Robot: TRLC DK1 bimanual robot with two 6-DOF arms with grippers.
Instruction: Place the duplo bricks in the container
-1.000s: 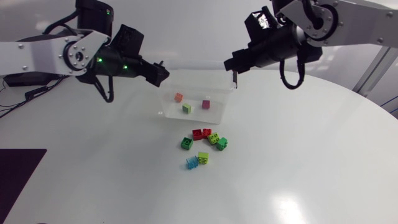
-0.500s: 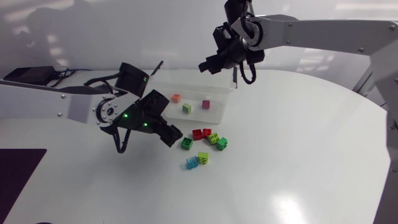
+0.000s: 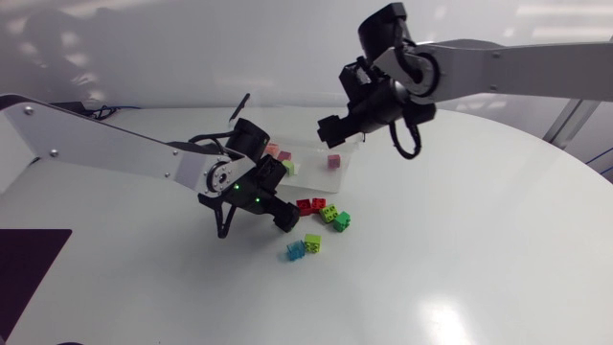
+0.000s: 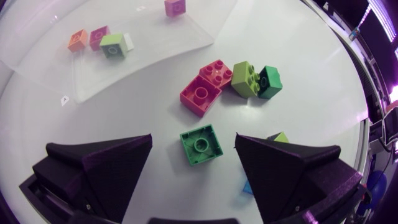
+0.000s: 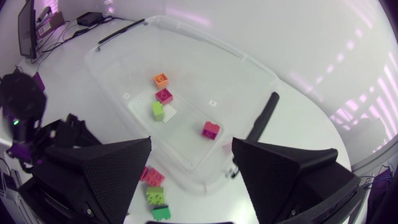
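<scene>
Both jaws spread, left astride green brick (image 4: 201, 144), right hanging over container (image 5: 205, 74).

Our pale arms, black joints.
Left arm (image 3: 105, 149) and right arm (image 3: 517, 77) are silver-white; left claw (image 4: 193, 142) and right claw (image 5: 191, 143) matte black wedges, green lights (image 3: 236, 189) behind ours on the left, looped black cable (image 3: 409, 146) behind the right.

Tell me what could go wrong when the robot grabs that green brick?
The green brick lies slightly turned in the open left gripper, so it might twist or slip out. The red bricks lie just ahead and could get knocked. The right gripper hangs over the container, so the arms might bump there.
</scene>
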